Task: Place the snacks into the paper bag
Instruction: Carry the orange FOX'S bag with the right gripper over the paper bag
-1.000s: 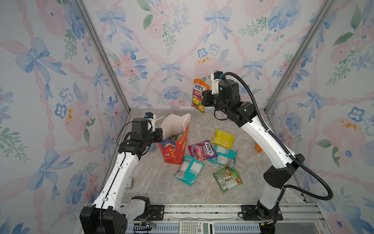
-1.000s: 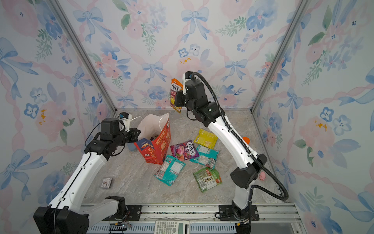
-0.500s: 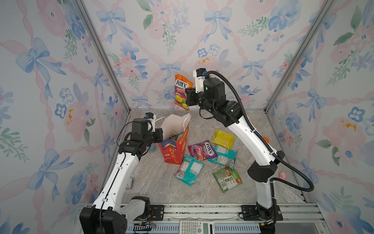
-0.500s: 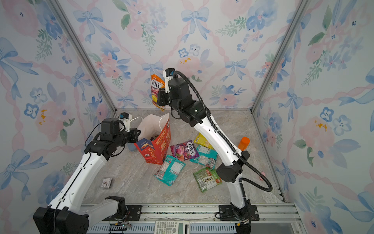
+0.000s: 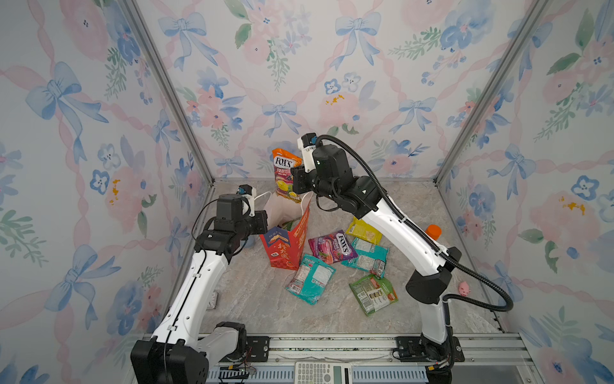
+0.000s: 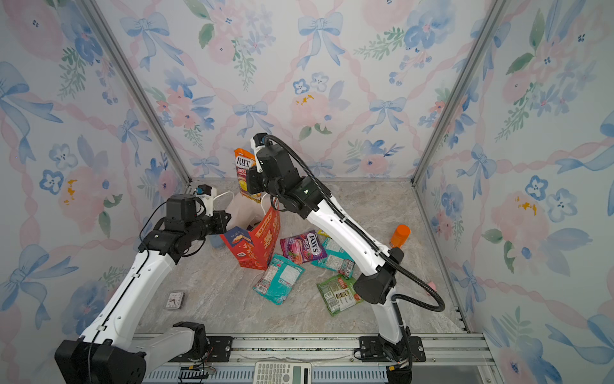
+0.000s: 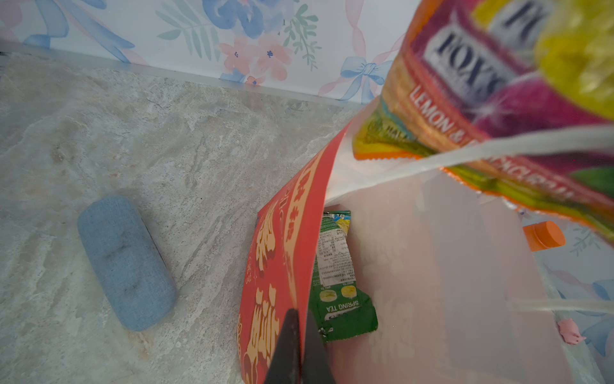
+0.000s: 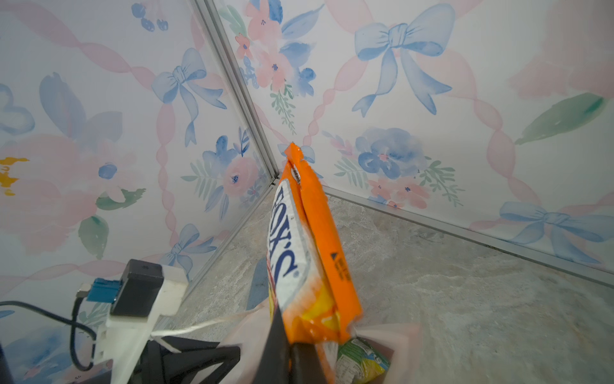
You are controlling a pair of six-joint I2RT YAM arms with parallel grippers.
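Raised packet [image 5: 285,174] above paper bag [image 5: 285,247], second packet [image 7: 339,276] inside, loose packets [image 5: 332,247] right — bottle [image 5: 433,231] beyond

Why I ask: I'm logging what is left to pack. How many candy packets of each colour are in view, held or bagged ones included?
Orange glossy plastic candy packet: 1
Purple glossy plastic candy packet: 1
Yellow glossy plastic candy packet: 1
Teal glossy plastic candy packets: 2
Green glossy plastic candy packets, one loose, one inside the red paper gift bag: 2
Total: 7
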